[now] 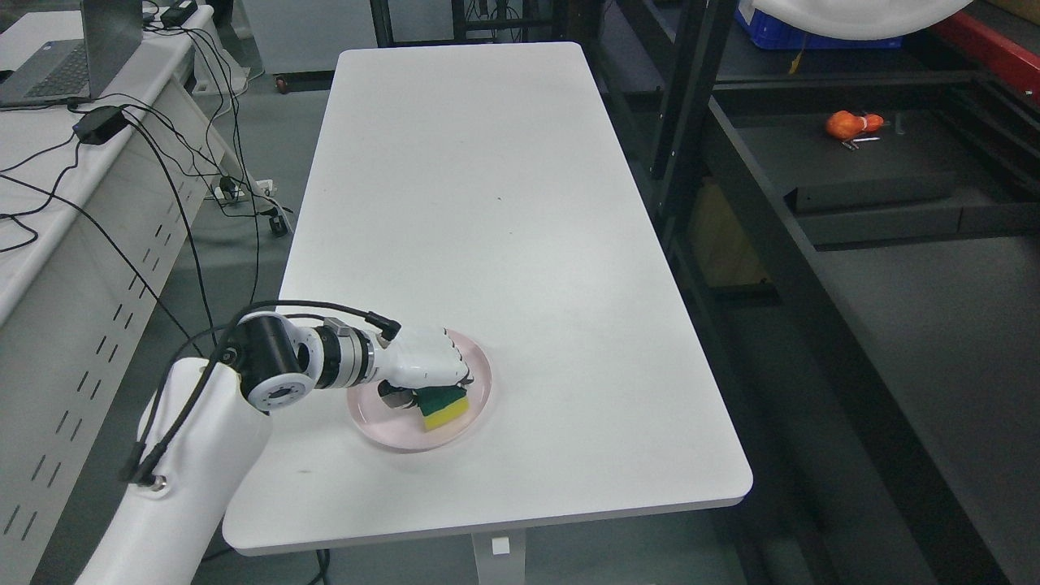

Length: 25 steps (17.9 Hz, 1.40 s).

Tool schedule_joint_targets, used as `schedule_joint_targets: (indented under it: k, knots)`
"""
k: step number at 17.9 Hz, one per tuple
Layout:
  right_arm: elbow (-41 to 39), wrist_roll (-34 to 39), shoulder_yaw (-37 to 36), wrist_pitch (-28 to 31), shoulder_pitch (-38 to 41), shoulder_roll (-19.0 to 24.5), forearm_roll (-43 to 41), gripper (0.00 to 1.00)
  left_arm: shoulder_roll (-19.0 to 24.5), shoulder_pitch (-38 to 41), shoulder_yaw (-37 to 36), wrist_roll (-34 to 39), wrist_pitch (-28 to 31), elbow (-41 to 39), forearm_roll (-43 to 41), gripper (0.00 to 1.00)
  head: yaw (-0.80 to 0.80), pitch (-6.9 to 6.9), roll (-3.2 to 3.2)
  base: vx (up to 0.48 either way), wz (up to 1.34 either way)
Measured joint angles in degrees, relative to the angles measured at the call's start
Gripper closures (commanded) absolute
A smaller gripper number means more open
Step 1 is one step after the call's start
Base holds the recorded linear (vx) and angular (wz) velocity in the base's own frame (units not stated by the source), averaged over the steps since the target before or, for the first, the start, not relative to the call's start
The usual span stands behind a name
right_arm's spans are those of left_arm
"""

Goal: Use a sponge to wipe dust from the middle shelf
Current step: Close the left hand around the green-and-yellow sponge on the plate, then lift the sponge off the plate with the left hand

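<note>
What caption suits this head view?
Left hand grips a yellow-green sponge on a pink plate on a white table.

The left arm [187, 439] is glossy white with a black-and-silver wrist joint and black cables.

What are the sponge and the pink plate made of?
The sponge looks like soft yellow foam with a rough green scrubbing layer on top; the two colour bands show it. The plate looks like smooth plastic, maybe glazed ceramic: pale pink with a faint sheen. The left hand covers part of both.
</note>
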Motion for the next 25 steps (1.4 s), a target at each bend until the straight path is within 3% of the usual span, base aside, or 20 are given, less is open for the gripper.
schedule_joint_targets:
  k: [7,25]
  knots:
    - [0.00,0.00,0.00,0.00,-0.03,0.00,0.00,0.00,-0.95,-0.41,3.21,-4.44,0.00,-0.13,5.34,0.89,0.00,0.00,0.00,0.000,0.00]
    - [0.00,0.01,0.00,0.00,0.00,0.00,0.00,0.00,-2.93,-10.08,19.35,-6.62,0.00,-1.36,10.19,0.92,0.00,0.00,0.00,-0.055,-0.11]
